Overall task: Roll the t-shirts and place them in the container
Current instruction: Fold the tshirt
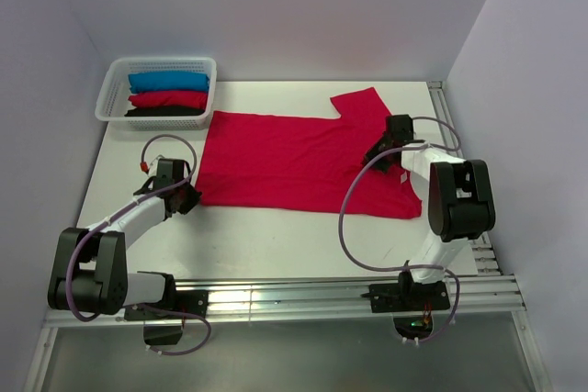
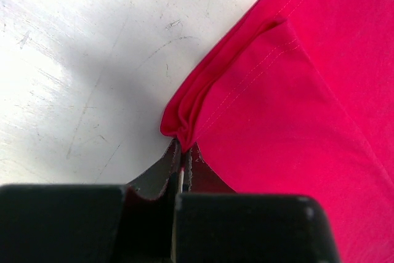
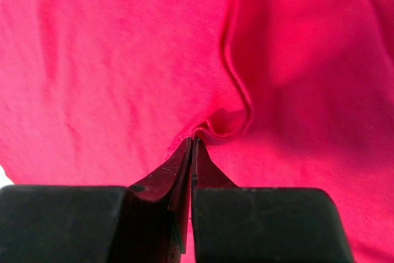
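Note:
A crimson-red t-shirt (image 1: 294, 158) lies spread flat across the white table (image 1: 276, 236), one sleeve pointing to the far right. My left gripper (image 1: 190, 192) is shut on the shirt's near-left hem corner (image 2: 178, 124), where the cloth bunches into a fold at the fingertips. My right gripper (image 1: 378, 155) is shut on a pinch of cloth (image 3: 212, 129) on the shirt's right part, and a raised crease runs away from the tips. A small white neck label (image 1: 404, 177) shows near the right arm. Rolled blue, red and black t-shirts (image 1: 168, 95) sit in a basket.
A white plastic basket (image 1: 108, 98) stands at the table's far left corner. Purple-grey walls close in the left, back and right sides. A metal rail (image 1: 322, 296) with the arm bases runs along the near edge.

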Motion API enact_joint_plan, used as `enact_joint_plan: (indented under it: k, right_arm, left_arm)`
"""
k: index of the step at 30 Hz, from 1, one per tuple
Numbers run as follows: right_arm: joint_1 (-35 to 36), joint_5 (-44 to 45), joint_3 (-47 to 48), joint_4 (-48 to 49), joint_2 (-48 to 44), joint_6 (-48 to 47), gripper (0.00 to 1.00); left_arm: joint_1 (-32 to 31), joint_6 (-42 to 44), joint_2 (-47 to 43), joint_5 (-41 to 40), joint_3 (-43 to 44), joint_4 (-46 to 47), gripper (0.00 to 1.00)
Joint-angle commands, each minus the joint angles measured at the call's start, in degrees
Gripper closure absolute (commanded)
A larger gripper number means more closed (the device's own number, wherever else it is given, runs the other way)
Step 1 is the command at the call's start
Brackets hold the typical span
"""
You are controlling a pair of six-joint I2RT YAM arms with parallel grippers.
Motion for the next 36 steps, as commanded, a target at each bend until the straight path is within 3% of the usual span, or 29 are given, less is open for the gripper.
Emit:
enact_joint_plan:
  k: [1,24,28,34,36]
  right_arm:
    - [0.92,0.74,4.10,-0.31,1.27,-0.45,0.96]
    - [5.06,0.39,13.77,-2.16,8.31,-2.73,0.92]
    - [5.32,-0.14,12.11,0.91,6.47,-3.61,0.82]
    - [5.41,-3.81,10.26,4.69,3.13,-4.84,0.55]
    - [5.49,-3.66,8.33,8.03,0.15,-5.28,0.52]
  left_arm:
    - [0.13,0.66,0.21,0.15,0.03,1.71,1.00]
    - [-0.14,0.49,0.39,0.15,-0.24,1.71,1.00]
    - [-0.40,0.40,0.30,-0.11,-0.32,1.71,1.00]
    - [-0.66,0.13,-0.40,-0.37,-0.32,1.18,1.00]
    - [-0.66,0.05,-1.10,-0.55,-0.50,0.74,1.00]
